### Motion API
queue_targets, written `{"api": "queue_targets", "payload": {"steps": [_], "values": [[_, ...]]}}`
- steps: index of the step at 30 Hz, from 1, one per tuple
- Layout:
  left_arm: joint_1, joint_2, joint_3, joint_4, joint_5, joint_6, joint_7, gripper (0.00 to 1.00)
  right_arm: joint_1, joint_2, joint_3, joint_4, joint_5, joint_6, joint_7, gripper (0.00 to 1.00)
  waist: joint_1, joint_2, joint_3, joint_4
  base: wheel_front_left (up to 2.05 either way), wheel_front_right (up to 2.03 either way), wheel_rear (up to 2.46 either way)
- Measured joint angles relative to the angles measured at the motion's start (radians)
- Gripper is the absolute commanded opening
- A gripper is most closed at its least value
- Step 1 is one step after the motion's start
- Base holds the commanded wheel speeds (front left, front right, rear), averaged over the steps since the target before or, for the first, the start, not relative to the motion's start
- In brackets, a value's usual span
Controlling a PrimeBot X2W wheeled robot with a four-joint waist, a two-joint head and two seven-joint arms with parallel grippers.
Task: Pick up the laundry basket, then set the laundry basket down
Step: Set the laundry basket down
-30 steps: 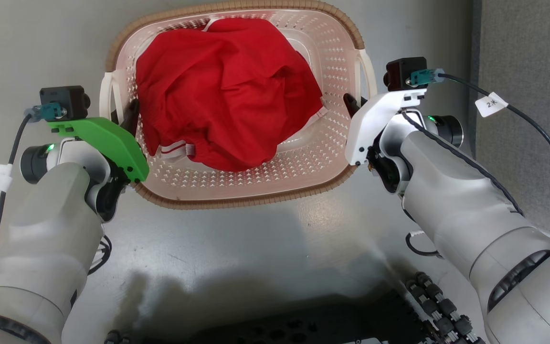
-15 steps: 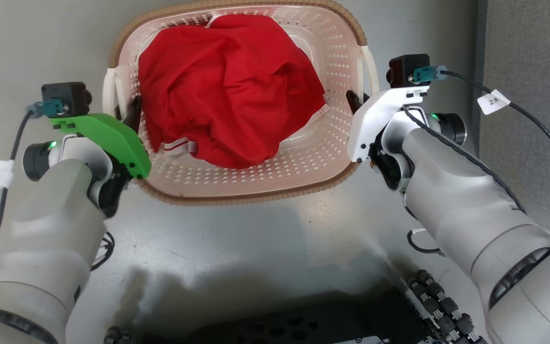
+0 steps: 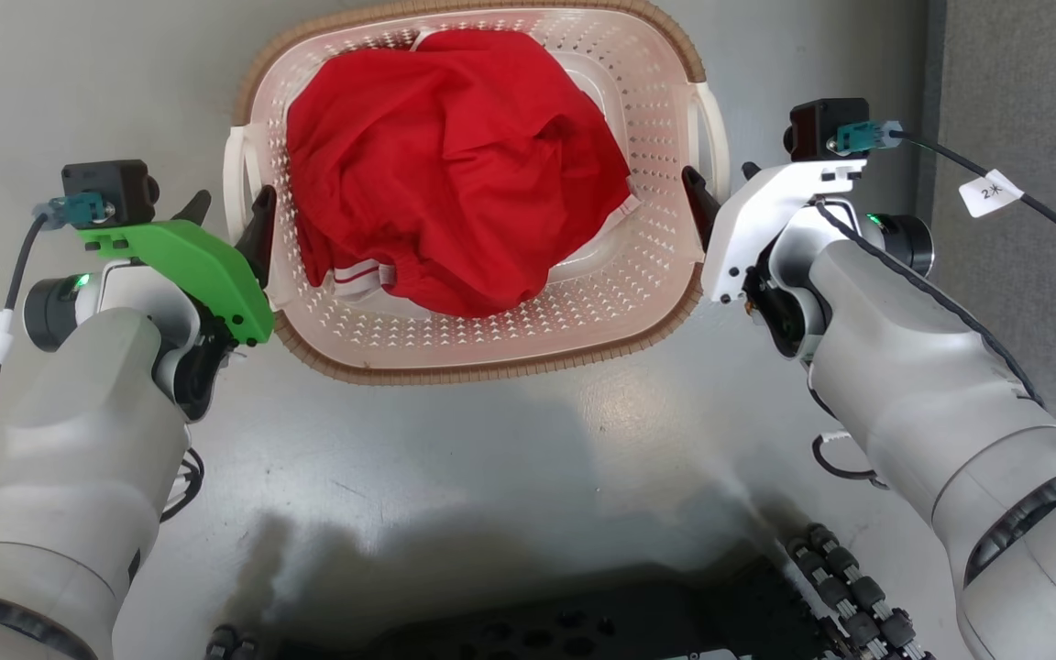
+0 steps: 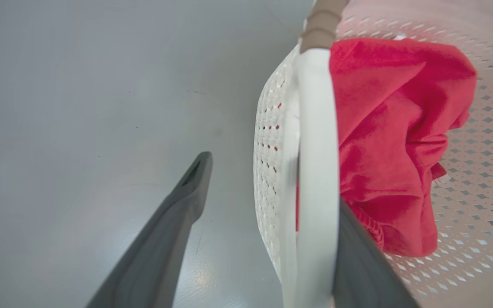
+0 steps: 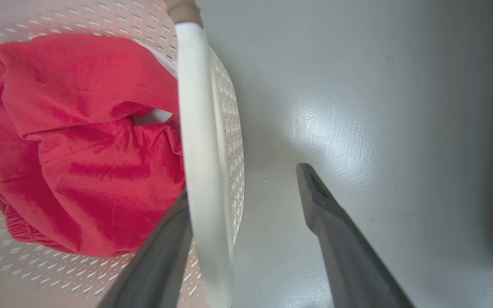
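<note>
Left gripper (image 3: 228, 213) wide open astride the left handle (image 3: 233, 174), right gripper (image 3: 720, 186) likewise on the right handle (image 3: 714, 119), neither clamped. I see the laundry basket (image 3: 491, 367) on the floor (image 3: 491, 477) between them, arms equally near.

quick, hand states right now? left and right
Left hand: open, astride the laundry basket's left handle.
Right hand: open, astride its right handle.
</note>
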Motion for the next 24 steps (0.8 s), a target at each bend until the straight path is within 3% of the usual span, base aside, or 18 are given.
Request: {"api": "queue_targets", "payload": {"steps": [11, 24], "values": [[0.000, 0.006, -0.036, -0.002, 0.000, 0.000, 0.007, 1.00, 0.000, -0.009, 0.016, 0.001, 0.018, 0.034, 0.003, 1.00, 0.0000, 0.0000, -0.042, 0.002, 0.00, 0.00, 0.00], [0.006, 0.044, -0.060, -0.002, 0.042, 0.000, -0.077, 1.00, 0.016, -0.010, 0.016, 0.001, 0.028, 0.066, -0.067, 1.00, 0.0000, 0.0000, -0.133, 0.003, 0.00, 0.00, 0.00]]}}
